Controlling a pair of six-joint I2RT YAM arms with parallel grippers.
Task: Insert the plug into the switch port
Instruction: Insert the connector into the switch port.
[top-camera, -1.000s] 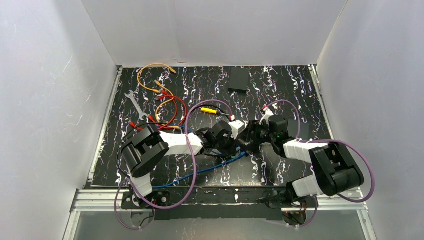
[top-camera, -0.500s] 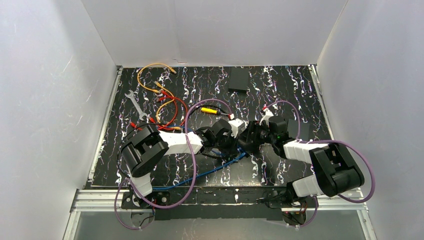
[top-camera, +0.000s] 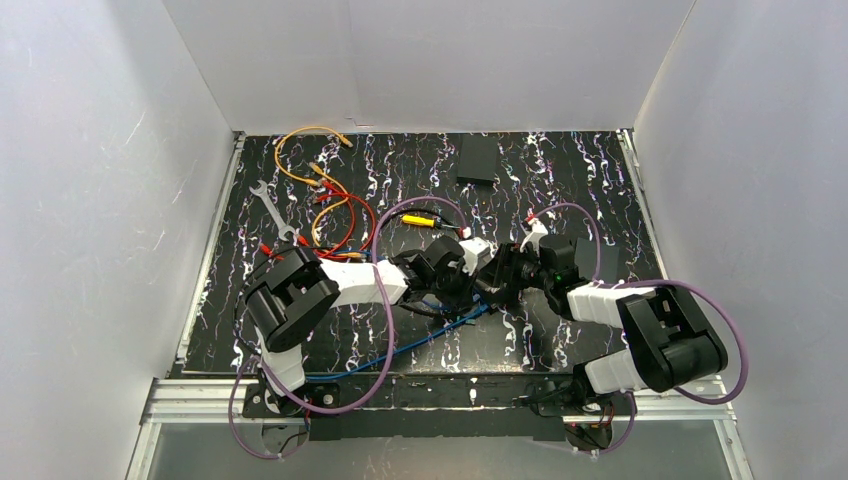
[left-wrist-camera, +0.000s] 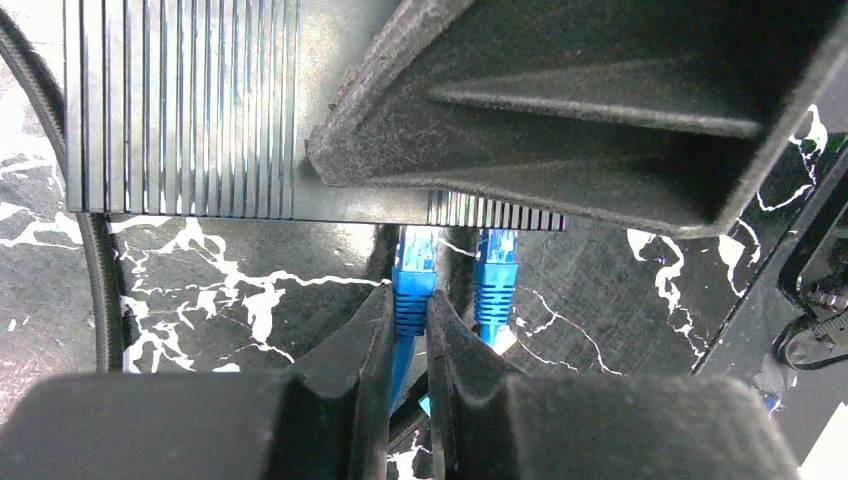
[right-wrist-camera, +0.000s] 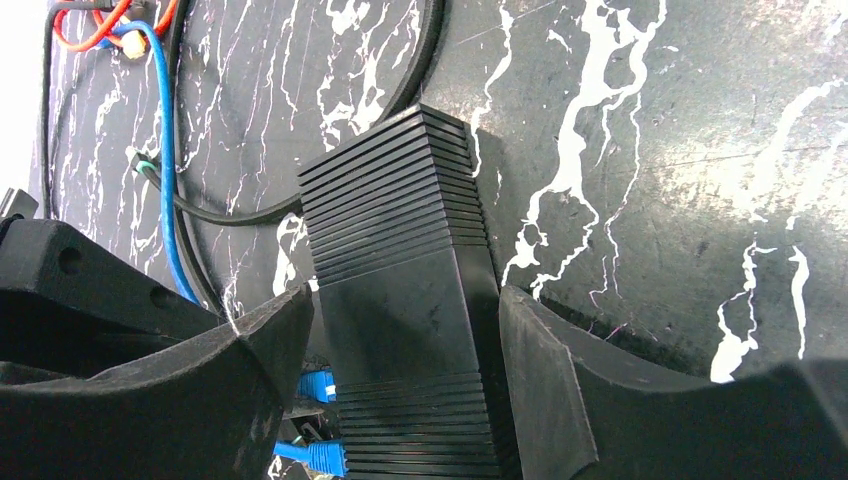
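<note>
The switch (left-wrist-camera: 200, 110) is a ribbed black box; my right gripper (right-wrist-camera: 405, 310) is shut on it, a finger on each side of the box (right-wrist-camera: 400, 250). My left gripper (left-wrist-camera: 408, 305) is shut on a blue plug (left-wrist-camera: 415, 270), just behind its clear tip. That tip meets the switch's front edge; how deep it sits is hidden. A second blue plug (left-wrist-camera: 495, 275) sits in the port to its right. In the top view both grippers (top-camera: 472, 275) (top-camera: 497, 275) meet at the table's middle, hiding the switch.
A blue cable (top-camera: 420, 338) trails toward the near edge. A black cable (right-wrist-camera: 200, 215) loops beside the switch. Orange and red leads (top-camera: 320, 190), a wrench (top-camera: 270, 212) and a yellow-tipped tool (top-camera: 420, 221) lie at the left back. Another black box (top-camera: 477, 158) sits at the far back.
The left wrist has shifted slightly toward the far side, still against the right gripper. Both grips are unchanged.
</note>
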